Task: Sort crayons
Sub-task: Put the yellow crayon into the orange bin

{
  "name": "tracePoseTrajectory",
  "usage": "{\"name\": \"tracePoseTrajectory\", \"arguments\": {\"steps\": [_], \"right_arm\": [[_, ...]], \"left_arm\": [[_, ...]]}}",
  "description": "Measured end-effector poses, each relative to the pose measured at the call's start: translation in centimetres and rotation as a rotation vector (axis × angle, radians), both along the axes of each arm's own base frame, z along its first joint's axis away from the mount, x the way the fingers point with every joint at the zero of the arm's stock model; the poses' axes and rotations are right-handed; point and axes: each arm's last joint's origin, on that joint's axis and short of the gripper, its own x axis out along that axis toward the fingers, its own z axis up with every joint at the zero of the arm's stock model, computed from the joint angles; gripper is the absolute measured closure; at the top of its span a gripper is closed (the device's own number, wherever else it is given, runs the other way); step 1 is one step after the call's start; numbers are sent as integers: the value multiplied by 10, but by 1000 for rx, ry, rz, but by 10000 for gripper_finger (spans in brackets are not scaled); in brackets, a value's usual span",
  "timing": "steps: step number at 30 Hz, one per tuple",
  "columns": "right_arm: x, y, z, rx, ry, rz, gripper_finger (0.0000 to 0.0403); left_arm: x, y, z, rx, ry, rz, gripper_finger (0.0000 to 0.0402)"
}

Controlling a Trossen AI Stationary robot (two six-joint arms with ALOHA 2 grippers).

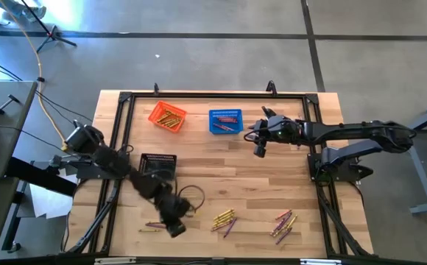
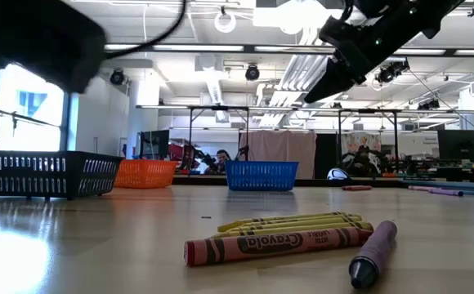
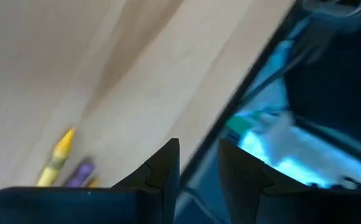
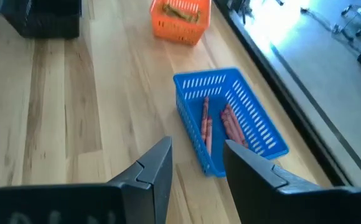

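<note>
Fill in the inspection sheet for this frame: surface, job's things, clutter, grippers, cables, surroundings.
Surface: wooden table inside a black frame.
Job's things: yellow crayons in the orange basket; red crayons in the blue basket; black basket, contents not visible; loose crayons in two piles and a few by the left gripper.
Clutter: nothing seen.
Grippers: left gripper at the near edge beside the loose crayons, open, empty; right gripper raised beside the blue basket, open, empty.
Cables: yellow cable and black ones on the floor left of the table.
Surroundings: concrete floor; papers by the left arm's base.
</note>
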Motion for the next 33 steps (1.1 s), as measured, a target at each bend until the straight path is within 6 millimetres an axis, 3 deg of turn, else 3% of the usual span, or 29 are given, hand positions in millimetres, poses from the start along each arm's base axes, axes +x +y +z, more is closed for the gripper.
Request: {"name": "tracePoseTrajectory", "arguments": {"steps": [8,14,21,33], "right_arm": [[14,-2,-27,29,109,-9,275],[26,-4,-42,34,137,-9,275],[32,-5,-42,27,93,-9,275],[32,-5,-41,20,89,-5,275]], "left_arm": [[-30,-16,-9,230,47,-47,308],[-35,-14,-11,328,12,-111,308],[-36,-10,-13,437,-46,-168,308],[-46,-19,-14,443,-40,-225,308]]}}
